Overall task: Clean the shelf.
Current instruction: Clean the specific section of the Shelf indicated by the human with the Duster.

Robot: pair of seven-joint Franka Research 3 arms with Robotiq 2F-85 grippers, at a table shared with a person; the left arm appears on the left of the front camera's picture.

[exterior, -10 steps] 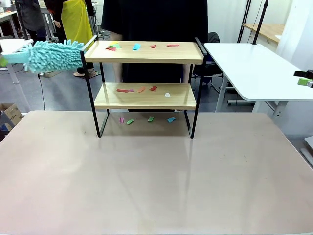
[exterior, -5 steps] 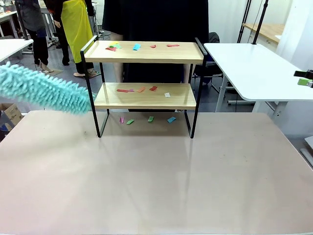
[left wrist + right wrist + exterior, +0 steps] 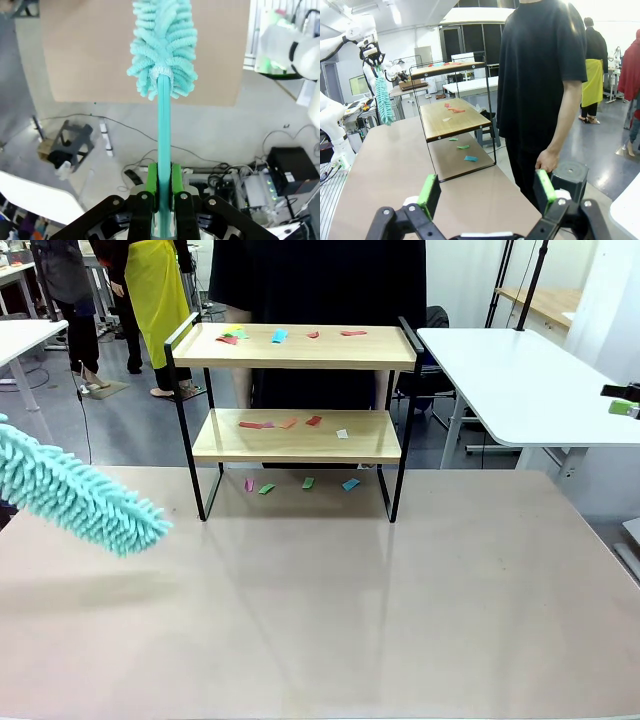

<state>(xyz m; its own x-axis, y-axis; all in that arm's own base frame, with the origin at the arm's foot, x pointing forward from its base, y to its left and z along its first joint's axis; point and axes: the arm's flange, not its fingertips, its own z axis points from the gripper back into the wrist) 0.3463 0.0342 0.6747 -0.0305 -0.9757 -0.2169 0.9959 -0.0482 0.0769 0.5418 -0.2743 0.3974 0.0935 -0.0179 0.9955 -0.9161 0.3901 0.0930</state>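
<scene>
Floor (image 3: 130,430) was grey, back wall (image 3: 465,280) white. Beige work table (image 3: 330,620) up front. White tables sat far right (image 3: 520,380) and far left (image 3: 25,335). Wood-top bench (image 3: 550,302) stood behind black stand poles (image 3: 531,285). Ceiling strip light (image 3: 395,15) was on. Cables (image 3: 125,131) lay across floor.

Teal duster (image 3: 85,502): head of shaggy chenille cloth, matt; handle (image 3: 163,125) of smooth plastic, faintly glossy. At the handle's base, left gripper (image 3: 164,175): matt black body, green rubbery-looking pads (image 3: 152,180). Beneath the head, table (image 3: 350,620): smooth beige top, soft sheen. Beyond the head's tip, shelf (image 3: 300,447): light wood-grain boards, satin; thin black metal frame. Scraps (image 3: 288,423) on it: coloured paper, matt.
</scene>
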